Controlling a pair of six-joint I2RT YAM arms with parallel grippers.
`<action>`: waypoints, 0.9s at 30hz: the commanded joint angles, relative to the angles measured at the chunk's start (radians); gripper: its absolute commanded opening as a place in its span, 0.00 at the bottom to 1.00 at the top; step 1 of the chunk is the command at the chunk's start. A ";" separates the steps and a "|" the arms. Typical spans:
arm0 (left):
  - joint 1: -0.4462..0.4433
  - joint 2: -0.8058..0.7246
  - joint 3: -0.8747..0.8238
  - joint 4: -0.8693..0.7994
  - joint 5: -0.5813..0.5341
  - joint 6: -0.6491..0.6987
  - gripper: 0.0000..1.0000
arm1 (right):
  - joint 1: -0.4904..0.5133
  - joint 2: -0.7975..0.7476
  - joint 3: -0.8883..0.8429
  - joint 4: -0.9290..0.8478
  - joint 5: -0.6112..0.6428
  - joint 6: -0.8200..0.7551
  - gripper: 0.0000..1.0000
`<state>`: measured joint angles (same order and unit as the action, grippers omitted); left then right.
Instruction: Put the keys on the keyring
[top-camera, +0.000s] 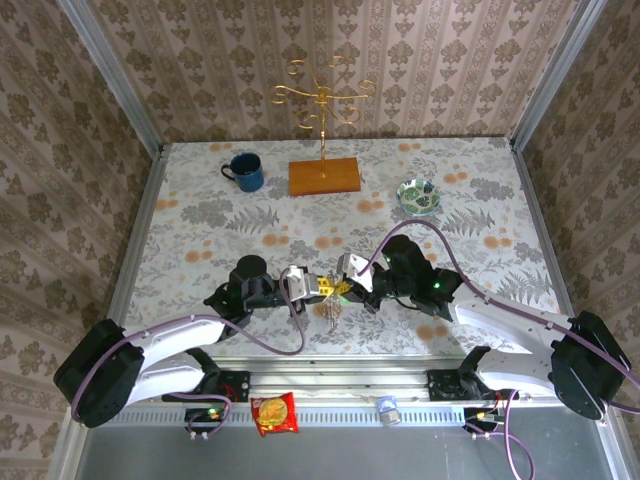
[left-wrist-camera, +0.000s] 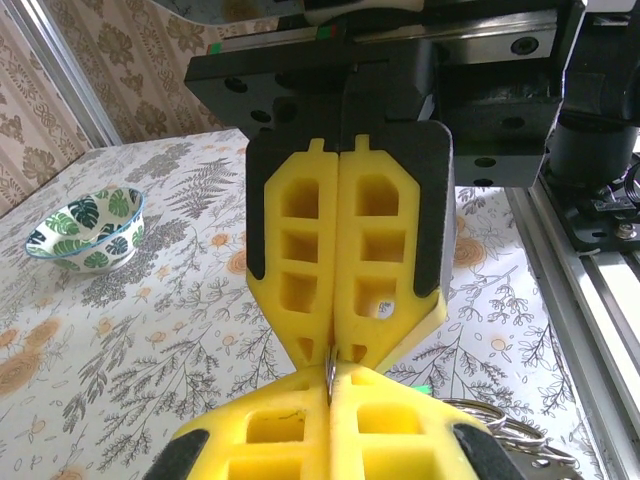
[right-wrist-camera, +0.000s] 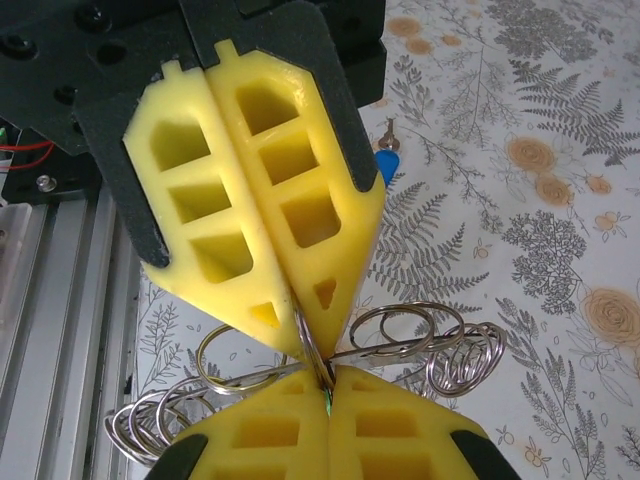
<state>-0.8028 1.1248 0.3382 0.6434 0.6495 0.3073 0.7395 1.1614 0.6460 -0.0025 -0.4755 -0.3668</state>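
Note:
The keyring (right-wrist-camera: 400, 345) is a bunch of silver wire rings linked together, held above the table mid-front, and it also shows as the keyring (top-camera: 331, 310). My left gripper (right-wrist-camera: 308, 345) is shut on one ring's edge, a thin metal sliver between its pads (left-wrist-camera: 329, 372). My right gripper (right-wrist-camera: 328, 388) meets it tip to tip, shut on the greenish key (right-wrist-camera: 328, 401), which shows as a green sliver touching the ring. The blue key (right-wrist-camera: 386, 160) lies on the table beyond. Seen from above, the left gripper (top-camera: 318, 288) and right gripper (top-camera: 347, 290) touch.
At the back stand a blue mug (top-camera: 243, 172), a gold hook stand on a wooden base (top-camera: 323, 176) and a green patterned bowl (top-camera: 418, 195). A snack packet (top-camera: 273, 413) lies on the rail in front. The aluminium rail (right-wrist-camera: 60, 300) runs along the front edge of the table.

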 joint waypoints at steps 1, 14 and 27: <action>-0.002 0.000 -0.004 0.037 0.001 -0.011 0.08 | 0.001 0.007 0.033 -0.014 -0.034 -0.023 0.00; -0.016 -0.031 0.094 -0.300 -0.086 0.156 0.20 | 0.034 0.084 0.221 -0.344 0.029 -0.176 0.00; -0.018 -0.037 0.111 -0.326 -0.044 0.170 0.00 | 0.063 0.098 0.274 -0.378 0.063 -0.185 0.00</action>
<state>-0.8131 1.0988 0.4244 0.3325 0.5900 0.4644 0.7883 1.2819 0.9192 -0.4042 -0.3927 -0.5545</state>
